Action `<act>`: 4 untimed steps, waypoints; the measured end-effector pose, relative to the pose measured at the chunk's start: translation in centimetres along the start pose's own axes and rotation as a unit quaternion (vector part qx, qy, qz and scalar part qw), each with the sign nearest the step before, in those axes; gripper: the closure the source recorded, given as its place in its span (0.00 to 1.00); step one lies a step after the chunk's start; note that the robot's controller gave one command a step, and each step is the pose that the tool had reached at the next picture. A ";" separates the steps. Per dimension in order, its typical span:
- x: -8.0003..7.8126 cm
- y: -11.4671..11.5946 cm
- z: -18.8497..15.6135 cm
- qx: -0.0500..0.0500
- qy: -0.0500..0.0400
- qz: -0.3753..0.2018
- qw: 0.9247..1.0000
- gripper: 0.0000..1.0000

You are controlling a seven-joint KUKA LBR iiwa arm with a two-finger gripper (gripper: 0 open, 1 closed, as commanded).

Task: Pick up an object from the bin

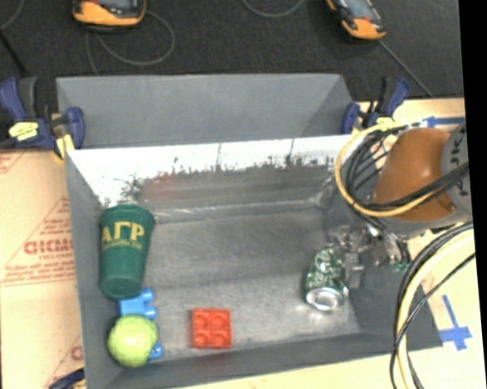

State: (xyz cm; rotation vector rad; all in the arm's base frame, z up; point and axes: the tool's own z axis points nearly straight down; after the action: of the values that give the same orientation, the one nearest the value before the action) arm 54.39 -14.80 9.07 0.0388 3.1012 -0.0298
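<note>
My gripper (362, 249) is low in the bin's right end, close against the right wall. Directly to its left lies a crushed green and silver drinks can (325, 280), its open silver end facing the front; the gripper is at the can's upper right side and seems to touch it. A red toy brick (211, 328) lies flat on the floor near the front wall, well to the left of the can.
A dark green cup with yellow letters (125, 248) lies on its side at the left wall. In front of it are a blue brick (140, 306) and a yellow-green ball (133, 340) in the front left corner. The arm's orange cover and cables hang over the right rim.
</note>
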 end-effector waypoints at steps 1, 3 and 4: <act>0.5 0.5 0.6 -0.005 0.008 -0.001 1.000 0.00; 1.9 2.6 0.9 -0.006 0.008 -0.084 0.996 1.00; 2.3 3.0 1.5 -0.010 0.014 -0.086 0.996 0.00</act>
State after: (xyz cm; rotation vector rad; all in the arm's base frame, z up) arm 52.22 -11.80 7.40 -0.2288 3.1228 -0.0046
